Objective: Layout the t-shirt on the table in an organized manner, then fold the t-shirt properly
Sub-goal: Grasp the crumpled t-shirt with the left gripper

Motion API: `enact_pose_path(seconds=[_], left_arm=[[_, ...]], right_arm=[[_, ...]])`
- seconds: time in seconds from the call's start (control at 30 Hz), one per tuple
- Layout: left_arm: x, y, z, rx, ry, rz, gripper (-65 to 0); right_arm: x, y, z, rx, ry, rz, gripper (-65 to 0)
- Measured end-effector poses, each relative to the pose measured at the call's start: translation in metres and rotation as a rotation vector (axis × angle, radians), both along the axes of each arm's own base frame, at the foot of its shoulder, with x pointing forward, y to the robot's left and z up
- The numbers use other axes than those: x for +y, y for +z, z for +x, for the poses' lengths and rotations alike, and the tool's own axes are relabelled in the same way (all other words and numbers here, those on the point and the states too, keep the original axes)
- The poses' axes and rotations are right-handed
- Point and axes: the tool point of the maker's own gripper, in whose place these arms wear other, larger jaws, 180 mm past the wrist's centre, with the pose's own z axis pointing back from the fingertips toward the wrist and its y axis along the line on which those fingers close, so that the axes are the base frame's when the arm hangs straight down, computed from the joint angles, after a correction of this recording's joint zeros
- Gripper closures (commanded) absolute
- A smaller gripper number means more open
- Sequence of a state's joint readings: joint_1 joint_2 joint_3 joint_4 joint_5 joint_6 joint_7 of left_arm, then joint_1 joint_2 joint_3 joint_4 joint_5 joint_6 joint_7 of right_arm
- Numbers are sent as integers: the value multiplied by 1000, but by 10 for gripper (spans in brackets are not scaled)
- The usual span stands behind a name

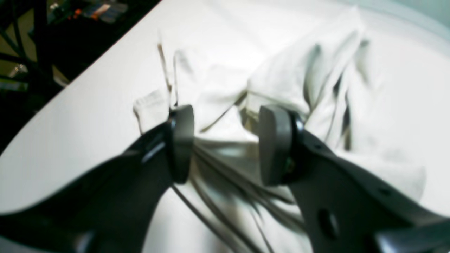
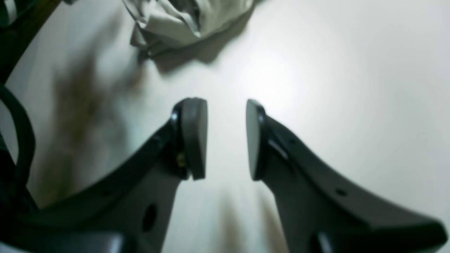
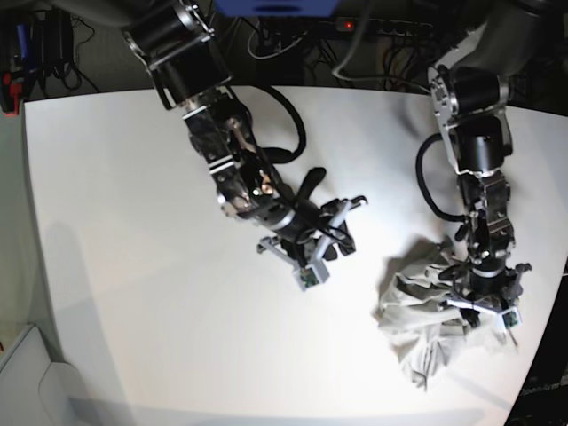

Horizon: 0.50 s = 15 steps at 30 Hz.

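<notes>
Left tool (image 1: 225,146) is parted over the crumpled t-shirt (image 3: 435,311); right tool (image 2: 226,138) is empty, spread beside it. Two separate edges should be gripped, then lifted apart.

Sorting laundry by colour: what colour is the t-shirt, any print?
Plain pale grey-beige t-shirt, no print visible; the base view shows it best.

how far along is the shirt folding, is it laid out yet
Nothing looks done yet: the t-shirt is a crumpled heap near the table edge, not spread out. In hand: the left end effector sits open right over the wrinkled cloth, with folds between its pads but no closed grip. The right end effector hangs open over bare table. Left: spreading flat, then all the folds.
</notes>
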<state>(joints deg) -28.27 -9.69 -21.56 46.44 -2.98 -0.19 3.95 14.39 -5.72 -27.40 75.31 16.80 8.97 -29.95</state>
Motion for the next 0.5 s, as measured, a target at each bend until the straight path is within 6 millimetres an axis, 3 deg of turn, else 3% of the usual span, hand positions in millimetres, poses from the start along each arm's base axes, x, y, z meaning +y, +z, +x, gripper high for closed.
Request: enact_pose_path(seconds=[0.23,0.5], left_arm=[[-4,-6,-2,-33,28,-144,-296],[6,-26,-18,-23,72,-247,-410]], right_arm=[[-5,-3,1,-1,-2,-13,-198],[-15,-14,-4,16,-7,-37,-198]])
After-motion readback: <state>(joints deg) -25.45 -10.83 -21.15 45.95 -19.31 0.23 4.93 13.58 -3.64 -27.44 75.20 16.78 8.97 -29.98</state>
